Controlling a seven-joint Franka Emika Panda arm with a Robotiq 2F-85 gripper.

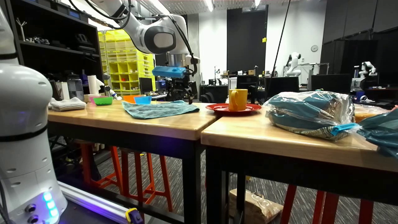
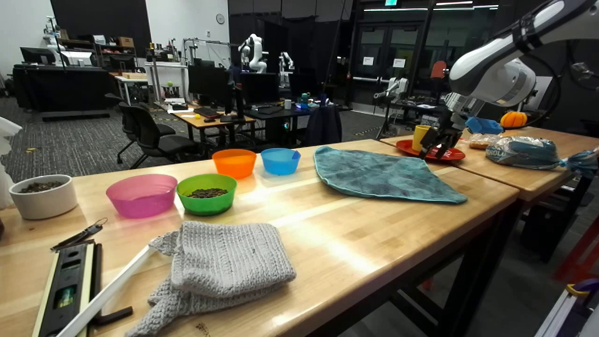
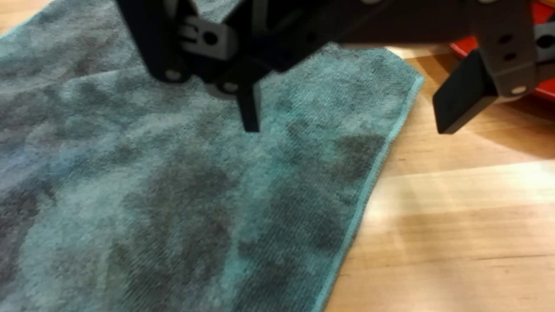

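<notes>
- Nearest in the wrist view: your gripper (image 3: 349, 130), along the top of the frame, fingers spread, nothing pinched.
- Beneath it, the teal towel (image 3: 195, 195) fills left and centre; contact unclear.
- Its hem (image 3: 360, 207) slants from upper right to bottom centre, passing between your fingertips.
- Farther right in an exterior view: red plate (image 1: 219, 109), yellow mug (image 1: 241, 100) on it.

The towel (image 3: 186, 186) is matt, napped cloth, the tabletop (image 3: 455, 234) smooth, glossy wood.

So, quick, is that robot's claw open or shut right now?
The gripper: open, with nothing held, close to the edge of the teal cloth.
</notes>
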